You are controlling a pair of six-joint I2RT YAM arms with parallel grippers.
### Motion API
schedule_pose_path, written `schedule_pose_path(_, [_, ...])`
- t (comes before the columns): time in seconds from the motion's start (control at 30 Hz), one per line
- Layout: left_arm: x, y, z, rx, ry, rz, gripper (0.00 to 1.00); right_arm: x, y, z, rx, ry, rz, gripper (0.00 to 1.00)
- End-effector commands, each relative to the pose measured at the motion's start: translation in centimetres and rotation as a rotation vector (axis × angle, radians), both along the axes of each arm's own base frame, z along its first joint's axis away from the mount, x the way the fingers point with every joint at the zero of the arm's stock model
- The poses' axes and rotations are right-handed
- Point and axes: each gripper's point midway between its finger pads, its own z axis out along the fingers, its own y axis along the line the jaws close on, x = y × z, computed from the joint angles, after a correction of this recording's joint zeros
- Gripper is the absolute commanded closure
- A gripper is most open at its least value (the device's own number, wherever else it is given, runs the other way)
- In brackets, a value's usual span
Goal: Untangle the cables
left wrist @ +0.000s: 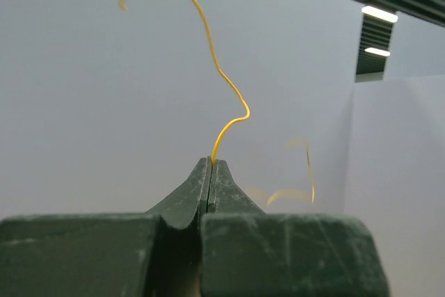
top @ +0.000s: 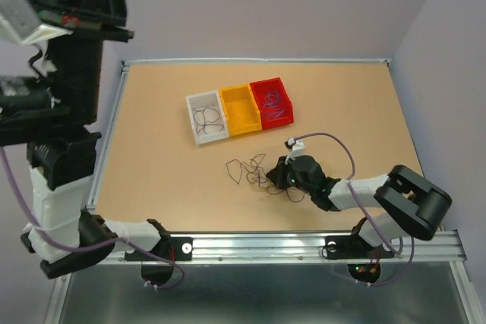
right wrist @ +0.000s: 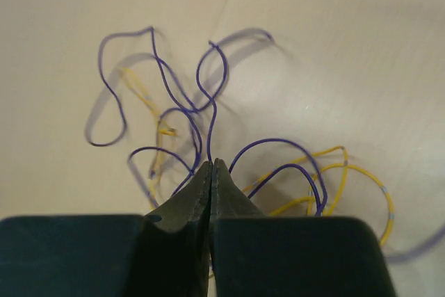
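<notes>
"Entry one: cables (top: 250,171). Where did you see them?"

"One loose tangle of purple, yellow and dark strands, on the worktop (top: 152,149) just in front of three bins. Some dark strands lay in the white bin (top: 213,139) and some purple in the red bin (top: 258,100). The yellow bin (top: 241,111) between them showed nothing I could make out. Sorting by colour, I judged."

"Entry two: right tool (right wrist: 211,166)."

"Down at the tangle's right edge, jaws pressed fully together, a single purple wire (right wrist: 211,119) pinched at the very tips. Low and close, I supposed, so one strand could be drawn out without dragging the rest."

"Entry three: left tool (left wrist: 210,166)."

"Raised high over the worktop's left side, well apart from the tangle. Jaws likewise closed tight on one yellow wire (left wrist: 226,88), which curled freely upward in the air. Held up there, I reckoned, to keep that strand clear of the others."

"Condition of the task?"

"Unfinished: several purple and yellow loops crossed one another beside the right tool."
</notes>
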Motion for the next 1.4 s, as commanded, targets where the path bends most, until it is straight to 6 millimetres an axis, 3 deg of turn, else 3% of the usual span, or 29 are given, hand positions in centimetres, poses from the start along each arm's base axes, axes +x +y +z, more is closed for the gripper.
schedule_pose_path(0.0, [2.1, 2.2, -3.1, -0.032, 0.061, 0.165, 1.0, 2.0, -1.3, 5.4, 0.141, -0.137, -0.159, 0.99])
schedule_pose_path(0.2, [4.0, -1.8, -9.5, 0.127, 0.115, 0.099, 1.0, 2.8, -2.2, 10.2, 0.156, -0.27, -0.179, 0.98])
schedule_pose_path(0.23, [4.3, -2.3, -10.4, 0.153, 0.126, 0.09, 1.0, 3.0, -2.4, 10.8, 0.156, -0.29, -0.188, 0.94])
schedule_pose_path(0.27, [4.6, -2.7, -11.3, 0.175, 0.139, 0.085, 1.0, 3.2, -2.5, 11.8, 0.165, -0.313, -0.195, 0.81])
schedule_pose_path(0.3, [5.5, -3.5, -13.2, 0.205, 0.172, 0.082, 1.0, 3.3, -2.7, 13.0, 0.171, -0.347, -0.198, 0.75])
schedule_pose_path(0.37, [6.3, -3.9, -14.8, 0.238, 0.189, 0.084, 1.0, 3.7, -3.0, 15.2, 0.182, -0.4, -0.215, 0.62])
schedule_pose_path(0.4, [7.2, -4.5, -16.9, 0.265, 0.223, 0.081, 1.0, 3.8, -3.2, 16.3, 0.188, -0.423, -0.226, 0.56])
schedule_pose_path(0.47, [8.3, -4.8, -18.6, 0.294, 0.237, 0.07, 1.0, 4.2, -3.7, 17.9, 0.187, -0.459, -0.251, 0.43])
schedule_pose_path(0.57, [10.3, -5.9, -23.4, 0.356, 0.313, 0.033, 1.0, 4.7, -4.1, 21.0, 0.201, -0.523, -0.282, 0.31])
schedule_pose_path(0.6, [10.3, -5.9, -23.1, 0.351, 0.303, 0.027, 1.0, 4.8, -4.3, 21.1, 0.199, -0.528, -0.291, 0.29])
schedule_pose_path(0.7, [11.2, -6.8, -27.9, 0.396, 0.35, 0.01, 1.0, 4.7, -4.6, 21.7, 0.217, -0.542, -0.305, 0.27])
schedule_pose_path(0.77, [11.3, -7.0, -29.0, 0.393, 0.337, 0.003, 1.0, 4.5, -5.0, 21.0, 0.216, -0.539, -0.309, 0.27])
schedule_pose_path(0.8, [11.2, -7.7, -30.6, 0.422, 0.343, -0.026, 1.0, 4.4, -5.2, 20.9, 0.217, -0.546, -0.313, 0.27])
schedule_pose_path(1.0, [12.4, -8.6, -34.0, 0.458, 0.359, -0.027, 1.0, 3.6, -6.6, 20.3, 0.22, -0.559, -0.331, 0.27])
schedule_pose_path(1.1, [13.0, -8.6, -34.9, 0.453, 0.363, -0.007, 1.0, 3.4, -6.5, 20.3, 0.23, -0.557, -0.321, 0.27])
schedule_pose_path(1.37, [16.3, -9.9, -41.6, 0.514, 0.465, 0.032, 1.0, 3.1, -5.7, 20.3, 0.246, -0.547, -0.285, 0.27])
